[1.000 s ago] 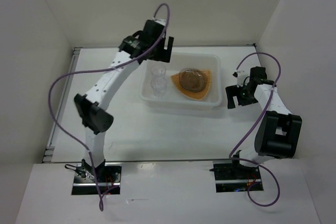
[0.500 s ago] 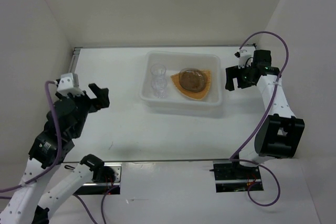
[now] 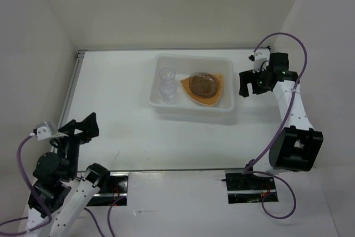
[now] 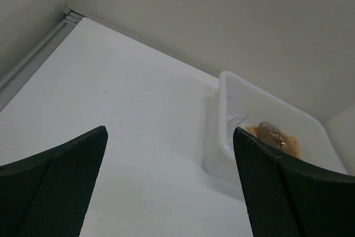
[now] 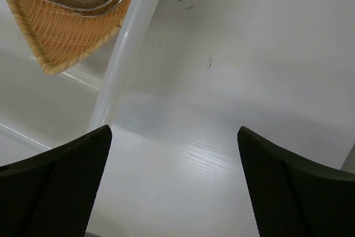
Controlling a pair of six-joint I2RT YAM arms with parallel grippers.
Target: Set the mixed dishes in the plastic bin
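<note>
Above the white table (image 3: 122, 98), between pale walls (image 3: 177, 9), left gripper (image 3: 82, 127) and right gripper (image 3: 250, 86) gape empty.

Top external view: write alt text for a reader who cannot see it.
A plastic bin on a table holds a tan woven plate, a greyish plate on it, and clear glassware. Both open grippers are empty: left gripper at near left, right gripper beside the bin.

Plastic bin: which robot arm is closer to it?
Right. The right fingers are just off the right end of the bin; the left fingers are far away, over the near-left corner of the table.
</note>
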